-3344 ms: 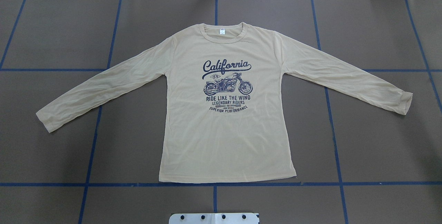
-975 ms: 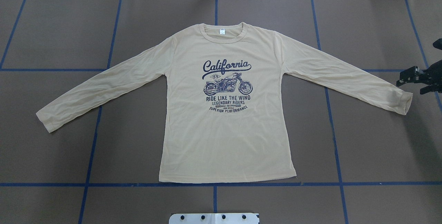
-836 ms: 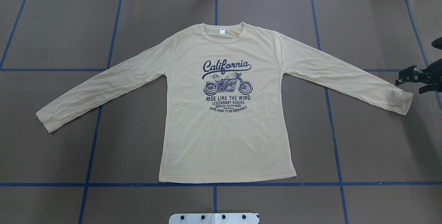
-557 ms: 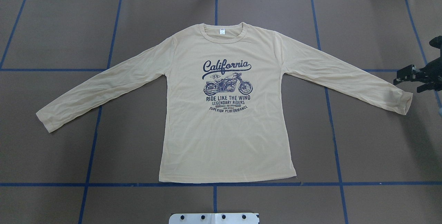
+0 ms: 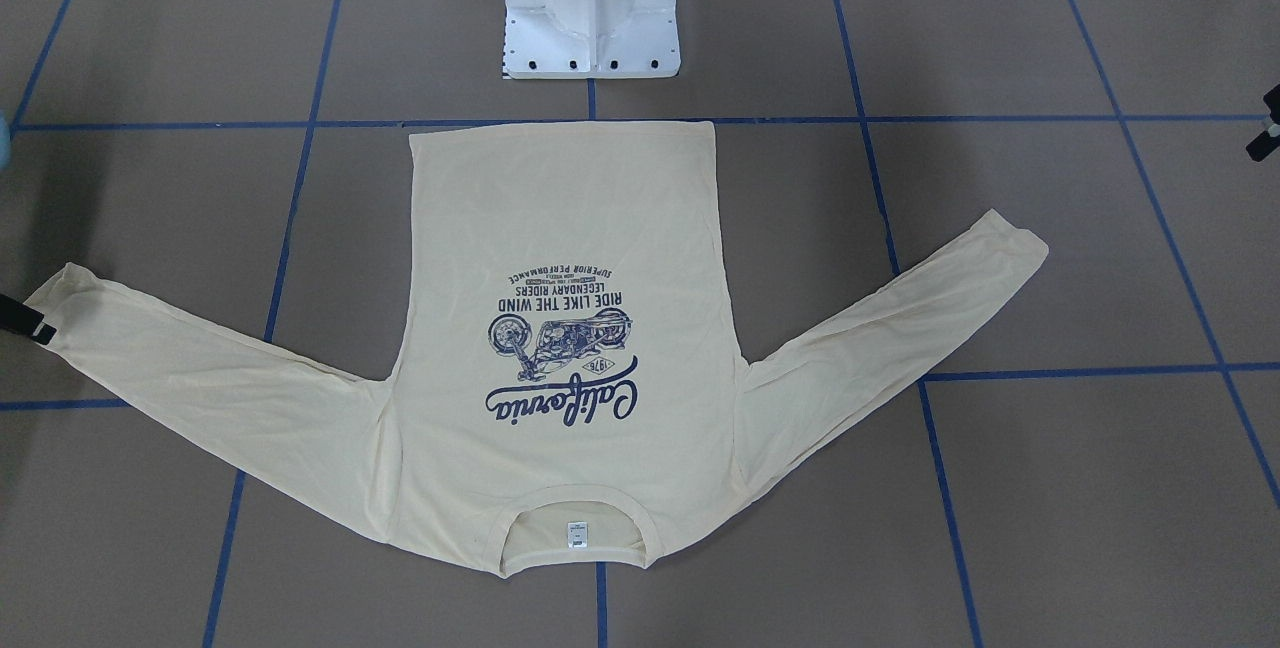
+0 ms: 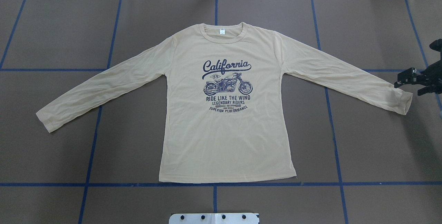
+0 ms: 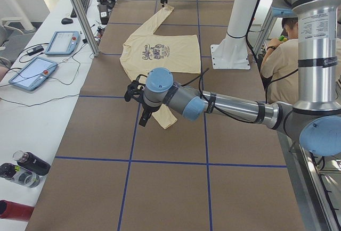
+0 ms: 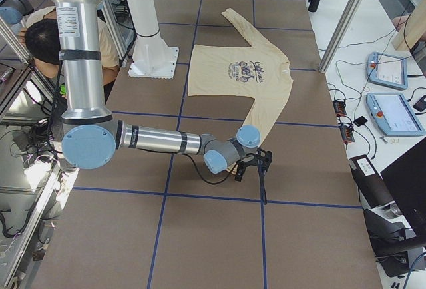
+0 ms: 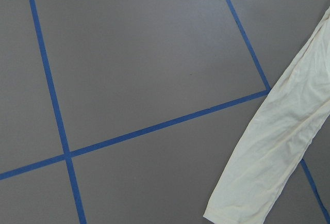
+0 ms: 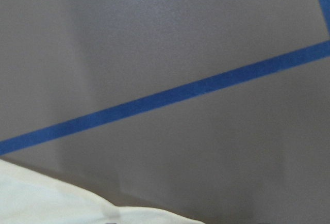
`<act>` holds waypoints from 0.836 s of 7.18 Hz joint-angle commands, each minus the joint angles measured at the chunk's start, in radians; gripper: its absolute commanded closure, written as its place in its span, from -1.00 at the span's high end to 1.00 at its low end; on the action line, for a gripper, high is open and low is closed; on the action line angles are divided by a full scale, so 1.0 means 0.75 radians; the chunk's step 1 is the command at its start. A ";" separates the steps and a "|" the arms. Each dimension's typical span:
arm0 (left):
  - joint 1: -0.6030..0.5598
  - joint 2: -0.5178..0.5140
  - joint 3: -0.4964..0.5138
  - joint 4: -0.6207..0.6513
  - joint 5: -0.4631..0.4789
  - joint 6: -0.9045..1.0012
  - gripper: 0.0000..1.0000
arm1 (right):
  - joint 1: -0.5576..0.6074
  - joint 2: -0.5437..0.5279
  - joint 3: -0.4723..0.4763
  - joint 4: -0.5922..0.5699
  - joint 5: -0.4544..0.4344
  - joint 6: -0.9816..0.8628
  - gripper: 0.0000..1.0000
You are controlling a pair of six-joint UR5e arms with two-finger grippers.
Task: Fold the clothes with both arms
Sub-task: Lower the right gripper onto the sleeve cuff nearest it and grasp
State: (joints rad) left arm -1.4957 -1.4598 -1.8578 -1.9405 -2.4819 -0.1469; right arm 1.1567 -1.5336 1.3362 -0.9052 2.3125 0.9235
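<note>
Because the one T-shirt (image 6: 224, 137) lies flat and print-up at the centre of the desk (image 6: 51, 27), its two sleeves (image 6: 103, 85) spread toward 3 and 9 o'clock, and each cuff looks easy to reach. The right end effector (image 6: 411, 83) hovers just beside the 3 o'clock cuff (image 6: 404, 103), and the left end effector (image 7: 139, 103) is near the other. Both are spread open.

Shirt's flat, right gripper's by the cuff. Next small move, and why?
Probably ease the right gripper down and in onto the right sleeve cuff for a pinch. It looks open and sits just beside that cuff without touching it. The T-shirt lies spread flat, print up, with neither sleeve folded in yet, so a sleeve grasp seems the likely first step.
</note>
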 commanded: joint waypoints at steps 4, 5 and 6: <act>0.000 -0.005 -0.004 0.002 -0.006 -0.003 1.00 | 0.002 -0.035 -0.008 0.002 0.007 0.000 -0.35; 0.000 -0.005 -0.006 0.002 -0.006 -0.003 1.00 | 0.002 -0.037 0.000 0.002 0.009 0.002 -0.99; 0.000 -0.005 -0.006 0.002 -0.006 -0.003 1.00 | 0.002 -0.039 0.020 0.000 0.021 0.006 -1.00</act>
State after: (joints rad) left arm -1.4957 -1.4634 -1.8618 -1.9392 -2.4864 -0.1487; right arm 1.1579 -1.5608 1.3373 -0.9039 2.3210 0.9251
